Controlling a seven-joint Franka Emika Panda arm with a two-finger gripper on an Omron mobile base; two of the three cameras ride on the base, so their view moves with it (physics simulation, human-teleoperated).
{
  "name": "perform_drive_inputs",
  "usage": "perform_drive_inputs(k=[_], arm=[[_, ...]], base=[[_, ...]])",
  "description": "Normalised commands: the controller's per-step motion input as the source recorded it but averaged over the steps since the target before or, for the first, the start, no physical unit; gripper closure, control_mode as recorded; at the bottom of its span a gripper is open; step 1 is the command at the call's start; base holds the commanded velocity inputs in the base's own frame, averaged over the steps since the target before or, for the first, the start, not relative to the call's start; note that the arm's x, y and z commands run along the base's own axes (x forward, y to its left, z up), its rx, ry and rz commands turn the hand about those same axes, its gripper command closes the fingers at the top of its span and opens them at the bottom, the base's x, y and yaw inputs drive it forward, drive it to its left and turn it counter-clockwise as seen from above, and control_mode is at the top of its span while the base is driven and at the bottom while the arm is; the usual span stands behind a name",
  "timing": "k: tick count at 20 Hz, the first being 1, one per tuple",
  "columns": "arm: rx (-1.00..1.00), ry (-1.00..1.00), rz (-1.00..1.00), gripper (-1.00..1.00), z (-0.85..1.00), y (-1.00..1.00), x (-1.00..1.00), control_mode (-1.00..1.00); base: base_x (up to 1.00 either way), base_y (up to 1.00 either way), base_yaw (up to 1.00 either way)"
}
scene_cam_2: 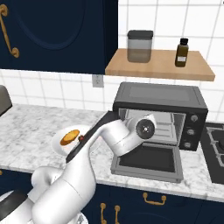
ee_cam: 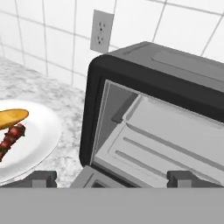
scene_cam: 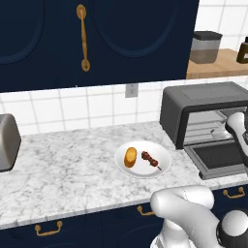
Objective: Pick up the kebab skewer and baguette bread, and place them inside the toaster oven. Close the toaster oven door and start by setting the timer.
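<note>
Wide-spread dark fingers (ee_cam: 111, 178) before boxy grey toaster oven (ee_cam: 157, 113), stubby golden baguette bread (ee_cam: 11, 118) aside.

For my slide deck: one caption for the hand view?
Open gripper faces the open toaster oven; baguette bread and kebab skewer wait on the plate.

Arm blocking and frame edges cropping the toaster oven scene

In the right base view the white arm is covering most of the white plate (scene_cam_2: 59, 139), half of the baguette bread (scene_cam_2: 69, 137), nearly all of the kebab skewer (scene_cam_2: 81, 138), and the left part of the toaster oven (scene_cam_2: 160, 114) cavity. In the left base view the frame's right edge is cropping the toaster oven door (scene_cam: 219, 160). In the hand view the left edge is cutting off the bread and skewer left of the oven, and the fingertips (ee_cam: 43, 178) are showing only as stubs.
</note>
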Motion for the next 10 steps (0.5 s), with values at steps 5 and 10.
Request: perform_drive_inputs(k=[5, 10], arm=[[-0.04, -0.13, 0.01, -1.0, -0.2, -0.36, 0.09, -1.0], [0.0, -0.13, 0.0, -1.0, -0.23, -0.17, 0.31, -1.0]], base=[[0.0, 0.0, 0.0], [0.0, 0.0, 0.0]])
